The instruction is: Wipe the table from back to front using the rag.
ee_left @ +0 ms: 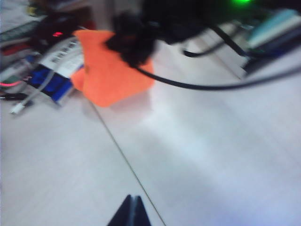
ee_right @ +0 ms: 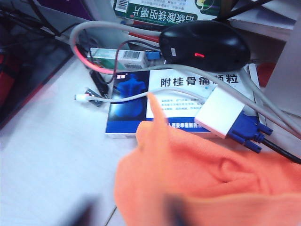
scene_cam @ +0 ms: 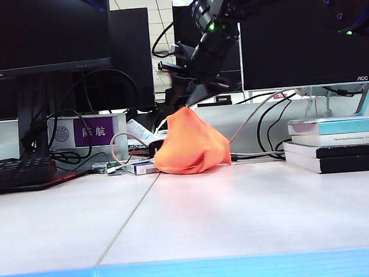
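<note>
The orange rag [scene_cam: 191, 144] stands in a crumpled, tent-like heap at the back of the white table [scene_cam: 240, 217], just right of the seam [scene_cam: 129, 212]. My right gripper [scene_cam: 191, 101] points down onto the rag's peak. In the right wrist view its blurred fingers [ee_right: 80, 216] stand apart; one is beside the rag [ee_right: 211, 183] and the other is pressed into the cloth. My left gripper [ee_left: 133, 202] is shut on nothing and hovers over bare table [ee_left: 211, 155] near the seam, in front of the rag [ee_left: 110, 75].
Behind the rag lie a blue-and-white medicine box [ee_right: 141, 108], a black mouse [ee_right: 204, 44], a VGA plug [ee_right: 225, 117] and loose cables. A keyboard [scene_cam: 16, 172] sits back left and stacked books [scene_cam: 337, 143] back right. Monitors line the rear. The light blue front edge [scene_cam: 181, 275] is nearest.
</note>
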### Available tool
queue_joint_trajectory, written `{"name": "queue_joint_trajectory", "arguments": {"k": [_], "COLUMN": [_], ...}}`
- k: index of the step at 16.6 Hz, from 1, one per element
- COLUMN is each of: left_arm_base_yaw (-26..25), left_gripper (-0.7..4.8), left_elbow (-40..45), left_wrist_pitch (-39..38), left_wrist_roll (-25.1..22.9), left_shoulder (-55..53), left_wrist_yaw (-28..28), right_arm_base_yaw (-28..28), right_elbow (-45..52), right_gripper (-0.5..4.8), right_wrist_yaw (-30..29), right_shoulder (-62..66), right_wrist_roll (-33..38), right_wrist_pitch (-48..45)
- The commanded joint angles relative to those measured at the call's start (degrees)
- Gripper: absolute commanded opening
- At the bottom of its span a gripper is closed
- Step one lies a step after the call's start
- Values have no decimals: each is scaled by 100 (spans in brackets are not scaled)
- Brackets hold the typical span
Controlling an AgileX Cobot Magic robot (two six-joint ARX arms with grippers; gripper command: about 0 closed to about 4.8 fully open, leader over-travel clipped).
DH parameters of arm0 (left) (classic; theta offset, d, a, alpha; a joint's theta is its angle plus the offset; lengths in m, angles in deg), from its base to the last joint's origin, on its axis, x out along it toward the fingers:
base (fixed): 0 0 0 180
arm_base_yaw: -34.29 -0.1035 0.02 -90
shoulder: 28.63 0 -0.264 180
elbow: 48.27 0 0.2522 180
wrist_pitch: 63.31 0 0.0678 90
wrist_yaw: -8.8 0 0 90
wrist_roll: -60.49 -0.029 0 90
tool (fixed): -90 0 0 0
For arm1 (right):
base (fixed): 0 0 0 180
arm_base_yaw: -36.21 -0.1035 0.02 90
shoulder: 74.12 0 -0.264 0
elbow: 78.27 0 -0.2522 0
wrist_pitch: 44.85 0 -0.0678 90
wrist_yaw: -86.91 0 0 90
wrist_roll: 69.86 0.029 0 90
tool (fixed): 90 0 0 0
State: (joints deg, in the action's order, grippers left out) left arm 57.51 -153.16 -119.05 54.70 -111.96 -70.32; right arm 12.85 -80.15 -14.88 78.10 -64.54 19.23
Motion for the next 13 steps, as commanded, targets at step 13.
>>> {"name": "queue_joint_trajectory", "arguments": {"k": [13], "left_arm_base_yaw": [-501], "left_gripper": [-4], "left_elbow": [-24], "left_wrist_pitch": [1521], "left_wrist_roll": [-297], "left_shoulder": [-1622], "left_wrist_yaw": [2041], "right_arm_base_yaw": [-20], "right_elbow": [-48], "right_gripper": [6], "right_wrist_yaw": [-254], "right_shoulder": [-575], "right_wrist_roll": [-35], "right_wrist_pitch": [358]}}
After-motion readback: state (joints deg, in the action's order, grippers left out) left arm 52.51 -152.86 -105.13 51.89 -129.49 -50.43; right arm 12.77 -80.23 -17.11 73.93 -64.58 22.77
